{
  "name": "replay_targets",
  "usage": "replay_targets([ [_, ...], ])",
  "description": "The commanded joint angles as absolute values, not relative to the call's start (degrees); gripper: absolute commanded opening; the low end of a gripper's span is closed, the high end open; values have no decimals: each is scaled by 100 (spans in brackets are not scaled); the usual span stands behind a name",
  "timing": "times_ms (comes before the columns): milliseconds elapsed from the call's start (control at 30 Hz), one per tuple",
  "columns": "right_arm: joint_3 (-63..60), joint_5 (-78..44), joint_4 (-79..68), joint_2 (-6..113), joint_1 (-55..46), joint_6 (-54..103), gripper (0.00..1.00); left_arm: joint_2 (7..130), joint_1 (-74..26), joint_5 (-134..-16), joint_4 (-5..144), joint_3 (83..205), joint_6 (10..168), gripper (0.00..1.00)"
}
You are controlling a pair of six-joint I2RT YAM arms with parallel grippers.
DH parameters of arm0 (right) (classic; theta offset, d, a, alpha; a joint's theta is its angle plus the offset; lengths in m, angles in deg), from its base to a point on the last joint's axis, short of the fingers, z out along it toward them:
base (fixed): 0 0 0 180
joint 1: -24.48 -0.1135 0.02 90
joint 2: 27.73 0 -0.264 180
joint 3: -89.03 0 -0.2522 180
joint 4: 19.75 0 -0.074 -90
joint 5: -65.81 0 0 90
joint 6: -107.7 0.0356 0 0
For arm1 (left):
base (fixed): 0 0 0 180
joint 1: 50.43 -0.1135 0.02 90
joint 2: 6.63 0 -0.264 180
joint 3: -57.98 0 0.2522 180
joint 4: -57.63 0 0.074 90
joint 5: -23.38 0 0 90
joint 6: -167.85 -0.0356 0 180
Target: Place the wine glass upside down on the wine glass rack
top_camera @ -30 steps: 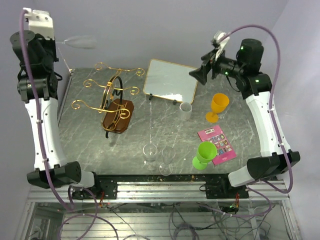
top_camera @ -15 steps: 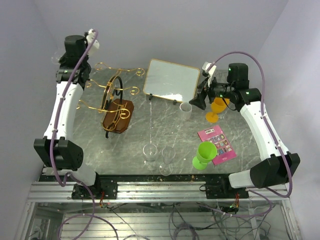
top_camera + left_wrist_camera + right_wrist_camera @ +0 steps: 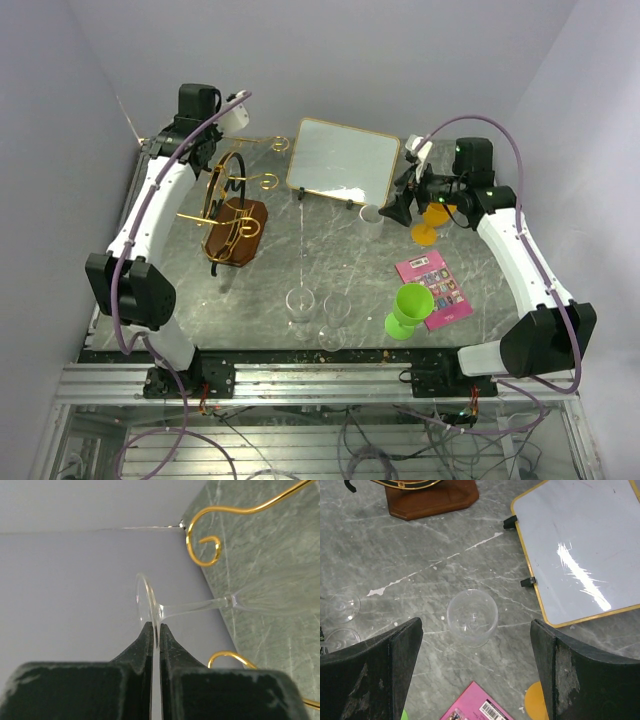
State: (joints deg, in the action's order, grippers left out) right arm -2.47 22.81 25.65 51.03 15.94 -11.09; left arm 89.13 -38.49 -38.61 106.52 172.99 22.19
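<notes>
**A:** What's over on your left?

**B:** My left end effector [image 3: 156,630] is clenched on the foot of the wine glass [image 3: 195,607]. Its stem lies sideways above the far-left corner of the surface [image 3: 330,255]. Two gold curls of the wine glass rack [image 3: 228,205] flank the stem, one on each side.

**A:** And further along?

**B:** One gold-framed white board [image 3: 342,160] is propped behind the middle. Two empty stemmed glasses [image 3: 299,312] [image 3: 335,318] stand at the near edge. My right end effector [image 3: 476,625] hangs released, jaws wide, straight over one clear glass [image 3: 472,617] just beside the board.

**A:** What's the count on the right?

**B:** One orange goblet [image 3: 438,215], partly behind my arm. One green goblet [image 3: 410,308] stands beside one pink card [image 3: 433,290].
</notes>
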Motion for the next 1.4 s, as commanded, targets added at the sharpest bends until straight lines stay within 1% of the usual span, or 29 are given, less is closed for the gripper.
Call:
replay_targets([
  [0,-373,2354,2265,4991,1635,-1133,88,8968,-3742,-4255,10662,17450,1935,7],
  [233,-500,2353,2140,5036,1636,-1090,88,8969,-3596,-4327,10135,17047,1340,7],
  [467,-628,2263,1980,5056,1655,-1013,88,9101,-3543,-4772,9978,17211,1359,7],
  [600,-666,2231,1916,5050,1695,-967,88,9232,-3508,-4841,9841,17321,1306,7],
  [967,-726,2275,1818,5043,1823,-895,89,9701,-3470,-4369,9727,17672,1123,7],
  [1167,-753,2291,1782,5049,1837,-875,89,9915,-3477,-3896,9626,17811,1217,7],
  [1367,-769,2303,1763,5049,1841,-870,89,9995,-3509,-3682,9704,17848,1292,7],
])
